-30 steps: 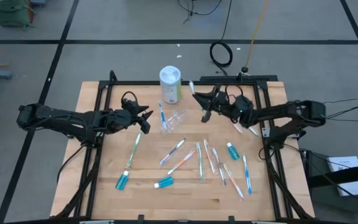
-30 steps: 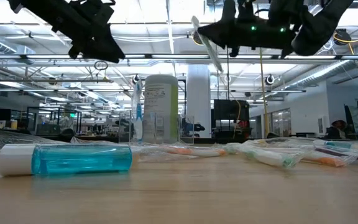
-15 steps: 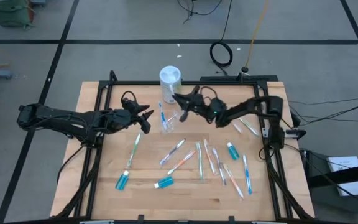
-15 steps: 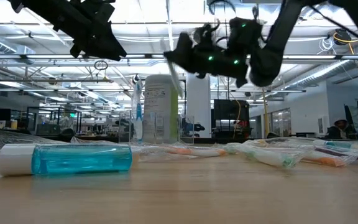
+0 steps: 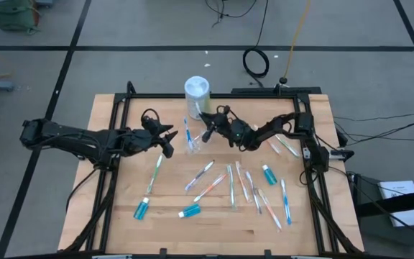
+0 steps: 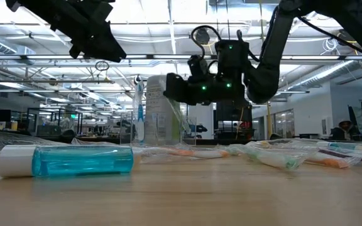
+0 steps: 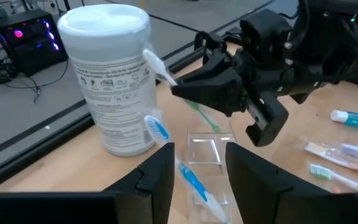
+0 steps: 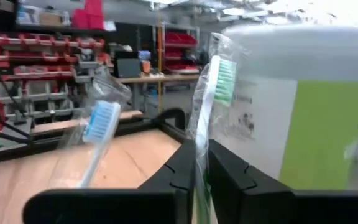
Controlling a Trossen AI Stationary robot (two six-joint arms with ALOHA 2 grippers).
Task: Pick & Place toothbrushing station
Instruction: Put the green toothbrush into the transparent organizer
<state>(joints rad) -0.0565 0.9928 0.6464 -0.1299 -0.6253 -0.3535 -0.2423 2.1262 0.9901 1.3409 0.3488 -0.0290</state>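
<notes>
Your right gripper (image 5: 208, 126) hangs above the wooden table (image 5: 121, 194), its fingers pinched on a wrapped green toothbrush (image 7: 199, 112) whose lower end points down into the clear toothbrushing station (image 7: 209, 152) directly beneath. That holder stands just in front of the white green-labelled canister (image 7: 114, 74) and already carries a blue toothbrush (image 7: 174, 155). Your left gripper (image 5: 169, 139) waits just beside the holder, fingers (image 7: 155, 177) spread apart. Loose toothbrushes (image 5: 244, 184) and blue tubes (image 5: 142, 208) lie scattered in front of the right gripper. Beyond the table you see grey floor (image 5: 142, 29) with a coiled cable (image 5: 256, 62), and a ceiling-lit workshop.
</notes>
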